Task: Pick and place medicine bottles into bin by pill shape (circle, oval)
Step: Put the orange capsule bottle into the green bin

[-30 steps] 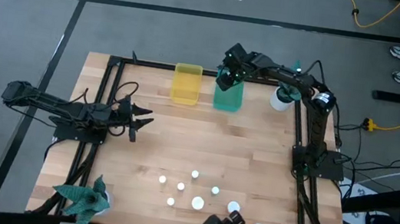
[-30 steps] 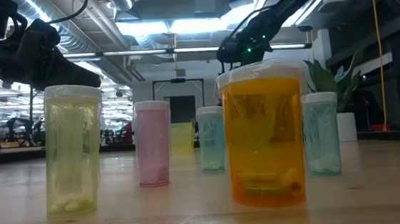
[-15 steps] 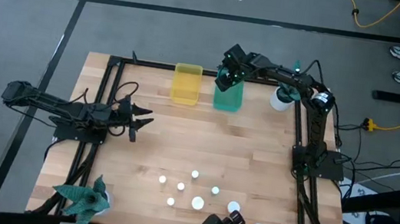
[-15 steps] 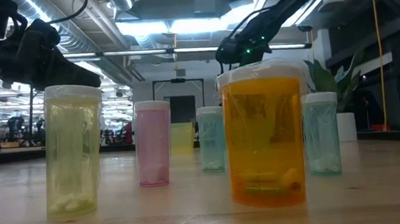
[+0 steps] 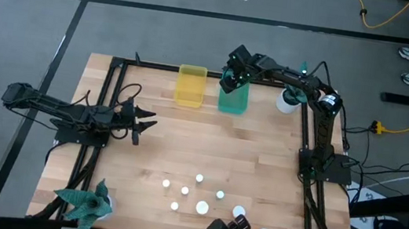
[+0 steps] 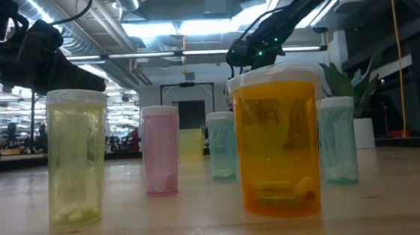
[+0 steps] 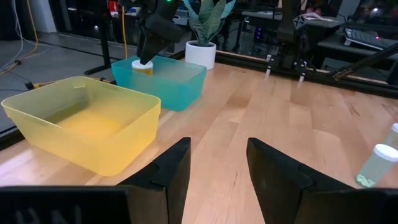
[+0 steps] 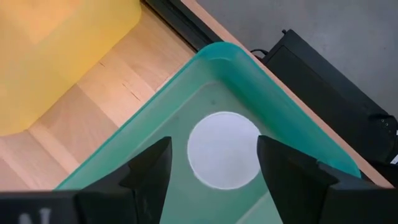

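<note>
While over teal bin (image 8: 298,134) | right gripper (image 8: 214,163) spread, bottle (image 8: 224,149) below | no legible writing

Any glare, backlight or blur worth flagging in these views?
Low view: bright ceiling lights backlight the scene, so the arms read as silhouettes, and the near orange bottle looms large. Right wrist view: the right gripper fingers are blurred dark shapes over the white cap. High view: evenly lit.

A wooden surface (image 5: 260,169) fills the middle of the view. A white plant pot (image 5: 286,101) sits at two o'clock, a teal-green potted plant (image 5: 84,202) at seven o'clock. An orange cable (image 5: 381,15) lies on the grey floor (image 5: 27,20).
</note>
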Motion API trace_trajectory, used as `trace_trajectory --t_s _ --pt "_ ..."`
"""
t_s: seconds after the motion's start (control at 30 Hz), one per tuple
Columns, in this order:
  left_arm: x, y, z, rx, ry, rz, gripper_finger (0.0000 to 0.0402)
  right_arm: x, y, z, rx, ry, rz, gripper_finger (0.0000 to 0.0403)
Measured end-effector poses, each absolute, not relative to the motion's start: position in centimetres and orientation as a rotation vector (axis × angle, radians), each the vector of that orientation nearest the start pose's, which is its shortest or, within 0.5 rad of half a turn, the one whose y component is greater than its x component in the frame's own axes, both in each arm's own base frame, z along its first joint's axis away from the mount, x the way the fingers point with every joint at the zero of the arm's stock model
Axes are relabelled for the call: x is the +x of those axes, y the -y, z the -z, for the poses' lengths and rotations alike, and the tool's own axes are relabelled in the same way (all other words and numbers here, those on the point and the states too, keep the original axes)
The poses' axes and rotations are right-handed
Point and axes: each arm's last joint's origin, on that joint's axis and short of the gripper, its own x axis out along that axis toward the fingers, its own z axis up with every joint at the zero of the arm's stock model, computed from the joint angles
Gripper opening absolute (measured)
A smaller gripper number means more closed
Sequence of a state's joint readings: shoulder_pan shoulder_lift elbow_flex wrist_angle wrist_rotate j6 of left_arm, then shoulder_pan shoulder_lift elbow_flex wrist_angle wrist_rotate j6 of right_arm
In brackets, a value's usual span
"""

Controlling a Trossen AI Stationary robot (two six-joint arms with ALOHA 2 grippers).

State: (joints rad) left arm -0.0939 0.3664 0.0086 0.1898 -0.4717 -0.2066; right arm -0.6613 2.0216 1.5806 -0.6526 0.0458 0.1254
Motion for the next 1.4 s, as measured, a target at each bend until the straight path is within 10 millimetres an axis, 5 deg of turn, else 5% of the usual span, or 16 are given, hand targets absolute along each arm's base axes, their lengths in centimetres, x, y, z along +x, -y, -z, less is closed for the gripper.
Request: trace_trajectory --t_s 0.13,0.37,0.63,0.83,1.07,1.4 --pt "11.7 -0.2 -15.3 -0.157 -0.122 -0.392 0.015 33.7 26.5 -21.4 0.437 -1.02 0.713 0.0237" --pt "11.7 -0.2 -15.3 -0.156 -0.123 -0.392 0.015 33.9 24.5 -27.6 0.47 -1.148 0.634 0.0237" --pt "11.7 -0.2 -15.3 -0.157 -0.123 -0.392 0.015 33.6 14.5 -32.6 0.407 -1.484 0.415 0.0237" --pt "11.7 -0.2 -15.3 -0.156 -0.124 -0.391 0.015 31.2 6.1 -35.5 0.257 -1.435 0.178 0.0237" --pt "11.7 -0.2 -15.3 -0.156 -0.124 -0.392 0.015 24.7 -2.3 -34.9 0.3 -1.415 0.181 0.0237" --pt "11.7 -0.2 -15.3 -0.158 -0.124 -0.392 0.015 15.1 -11.9 -28.3 0.649 -1.572 0.352 0.0237"
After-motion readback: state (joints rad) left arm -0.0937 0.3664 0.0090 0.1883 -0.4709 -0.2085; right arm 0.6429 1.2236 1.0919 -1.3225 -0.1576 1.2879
